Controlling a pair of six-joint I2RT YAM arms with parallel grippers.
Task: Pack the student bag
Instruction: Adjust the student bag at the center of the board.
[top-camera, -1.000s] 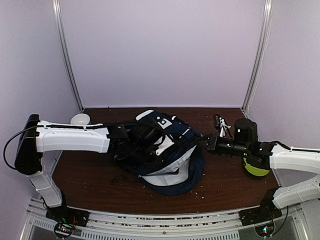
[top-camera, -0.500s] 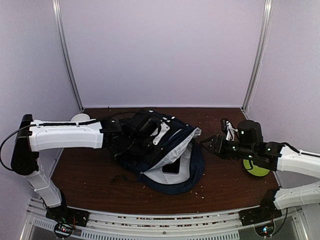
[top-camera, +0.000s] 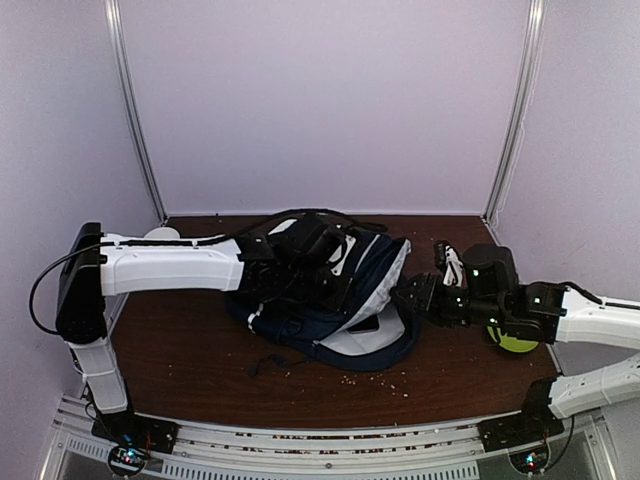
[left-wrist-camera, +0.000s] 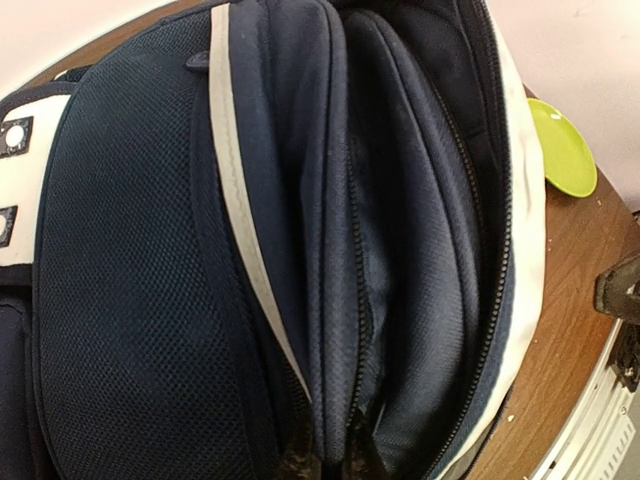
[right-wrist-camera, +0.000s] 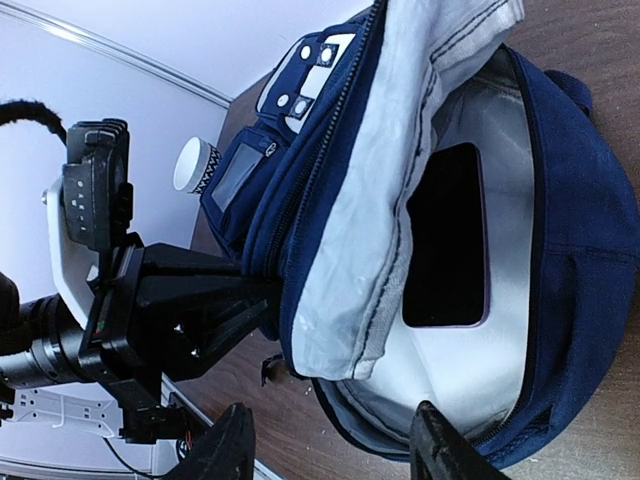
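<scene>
Student bag (top-camera: 385, 272) resting on the table; left gripper (left-wrist-camera: 331, 467) apparently clamped on its fabric.

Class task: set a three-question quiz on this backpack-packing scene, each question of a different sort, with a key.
1. True or false: the right gripper is clamped on the backpack.
2. What lies on the grey lining inside the backpack? A a dark flat slab; B a red book; C a white cup.
3. Fill in: the green plate sits on the table beside the ___ arm.
Key: 1 false, its jaws stand open and empty; 2 A; 3 right.
</scene>
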